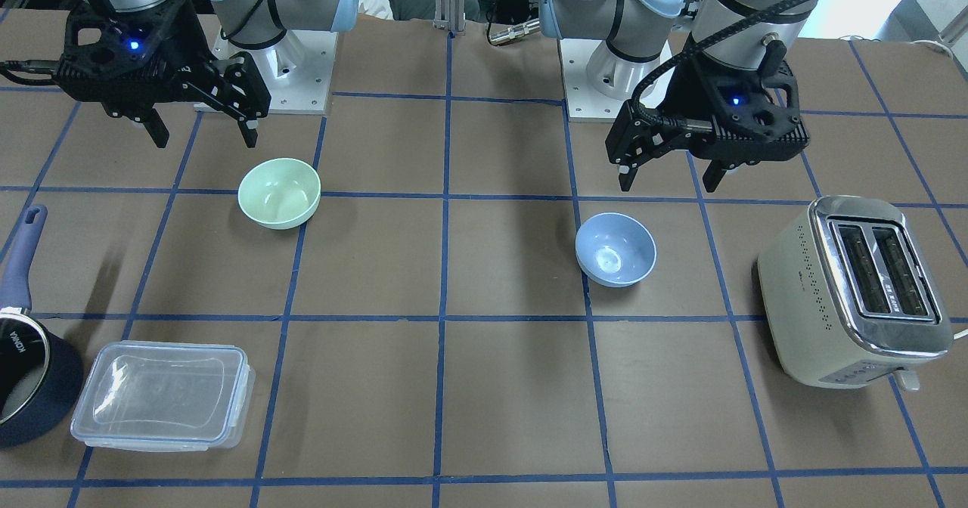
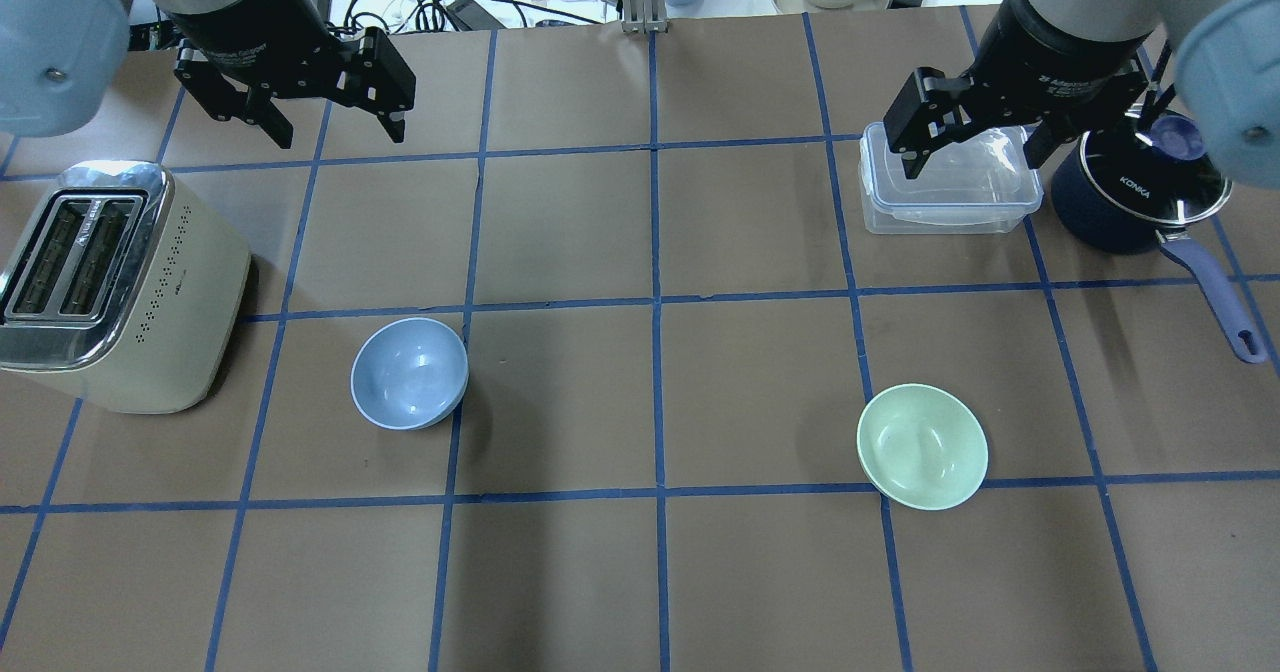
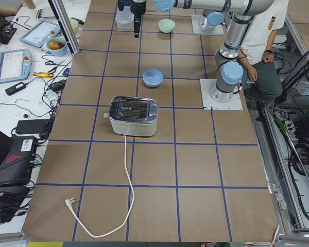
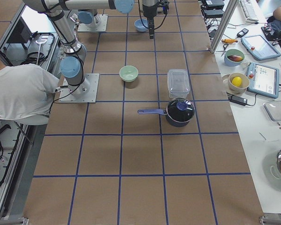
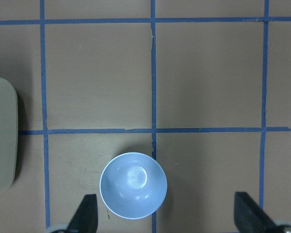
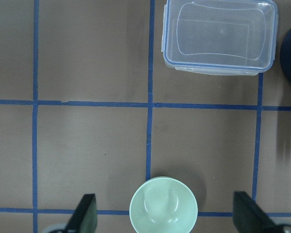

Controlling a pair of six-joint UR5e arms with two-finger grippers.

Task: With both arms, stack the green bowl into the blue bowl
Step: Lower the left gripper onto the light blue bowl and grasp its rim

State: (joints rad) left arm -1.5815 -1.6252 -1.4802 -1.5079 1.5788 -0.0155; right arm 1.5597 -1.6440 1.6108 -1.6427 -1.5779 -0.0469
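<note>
The green bowl [image 2: 922, 446] stands upright and empty on the table's right half; it also shows in the front view [image 1: 279, 193] and the right wrist view [image 6: 163, 206]. The blue bowl [image 2: 409, 373] stands upright and empty on the left half, next to the toaster; it shows too in the front view [image 1: 615, 249] and the left wrist view [image 5: 133, 185]. My left gripper [image 2: 332, 130] hangs open and empty high above the table, beyond the blue bowl. My right gripper [image 2: 972, 152] hangs open and empty high above the table, near the green bowl.
A cream toaster [image 2: 100, 287] stands at the left edge. A clear lidded plastic box [image 2: 945, 192] and a dark blue saucepan [image 2: 1140, 192] with a long handle stand at the far right. Blue tape lines grid the brown table [image 2: 650, 402].
</note>
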